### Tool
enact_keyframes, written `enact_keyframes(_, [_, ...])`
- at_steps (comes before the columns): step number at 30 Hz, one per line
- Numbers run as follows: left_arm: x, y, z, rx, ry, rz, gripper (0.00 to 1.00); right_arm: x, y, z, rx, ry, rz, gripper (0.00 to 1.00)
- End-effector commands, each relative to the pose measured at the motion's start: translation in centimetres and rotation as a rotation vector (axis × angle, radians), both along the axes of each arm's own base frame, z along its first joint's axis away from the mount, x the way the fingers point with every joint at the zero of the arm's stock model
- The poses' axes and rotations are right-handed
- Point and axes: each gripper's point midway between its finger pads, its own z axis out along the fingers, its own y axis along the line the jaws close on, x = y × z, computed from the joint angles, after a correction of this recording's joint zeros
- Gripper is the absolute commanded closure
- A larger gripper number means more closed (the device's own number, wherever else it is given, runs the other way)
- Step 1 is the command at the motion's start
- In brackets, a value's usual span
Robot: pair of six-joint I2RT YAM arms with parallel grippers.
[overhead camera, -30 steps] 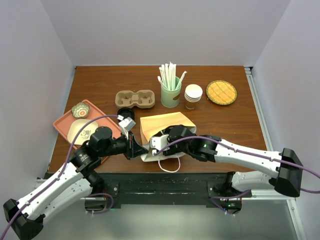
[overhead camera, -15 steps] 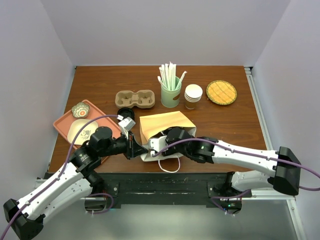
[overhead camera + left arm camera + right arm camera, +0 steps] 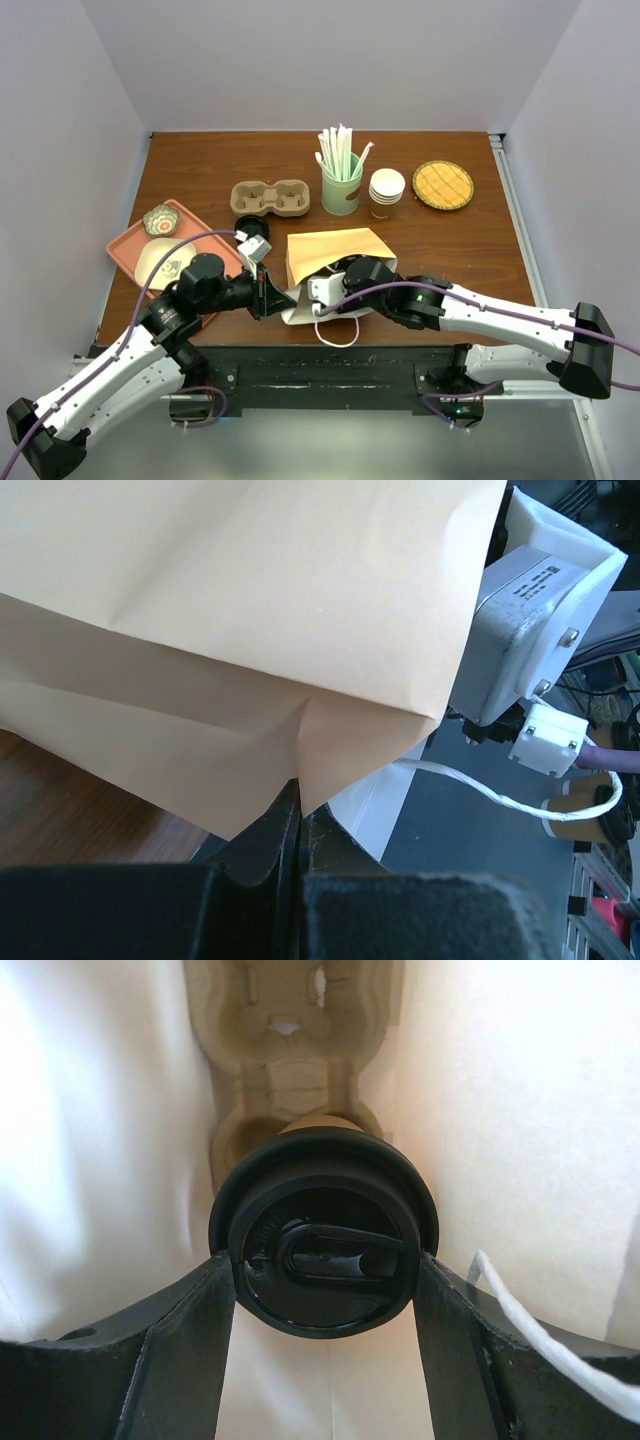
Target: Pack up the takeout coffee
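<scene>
The takeout coffee (image 3: 322,1175), a paper cup under a round black lid, sits deep inside the paper bag (image 3: 335,248), in a well of a pulp carrier (image 3: 285,1040). My right gripper (image 3: 325,1260) reaches into the bag's mouth. Its two fingers press the lid's rim on either side. From above, the cup and those fingers are hidden by the bag; only the right wrist (image 3: 350,280) shows. My left gripper (image 3: 298,785) is shut on the lower edge of the tan bag (image 3: 250,630) at its mouth, seen from above as the left gripper (image 3: 272,295) beside the opening.
Behind the bag stand a second pulp carrier (image 3: 270,197), a green cup of straws (image 3: 342,185), a stack of white-topped cups (image 3: 386,192) and a yellow woven plate (image 3: 442,185). A pink tray (image 3: 130,250) with a small bowl (image 3: 160,220) lies left; a loose black lid (image 3: 250,227) is beside it.
The right arm has shifted a little to the right with the cup, and the bag's top has moved right with it. The left gripper has kept its pinch in place.
</scene>
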Motion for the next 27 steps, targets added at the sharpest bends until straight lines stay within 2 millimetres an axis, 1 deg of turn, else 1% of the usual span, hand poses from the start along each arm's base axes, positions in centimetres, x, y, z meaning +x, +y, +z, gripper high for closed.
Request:
enact_keyframes(1, [-0.6, -0.4, 0.7, -0.033, 0.000, -0.036, 1.00, -0.3, -0.4, 0.4, -0.013, 0.005, 0.009, 0.67])
enact_keyframes(6, [-0.4, -0.5, 0.7, -0.029, -0.007, -0.041, 1.00, -0.5, -0.3, -0.6, -0.037, 0.036, 0.015, 0.68])
enact_keyframes(13, [-0.4, -0.6, 0.7, -0.030, -0.005, -0.042, 1.00, 0.0, 0.3, -1.3, -0.020, 0.042, 0.010, 0.68])
enact_keyframes(22, [-0.6, -0.6, 0.7, -0.029, 0.000, -0.047, 1.00, 0.7, 0.1, -1.8, -0.010, 0.036, -0.001, 0.68])
enact_keyframes(27, [-0.6, -0.6, 0.6, -0.031, 0.003, -0.049, 1.00, 0.7, 0.0, -2.8, -0.015, 0.049, 0.000, 0.68])
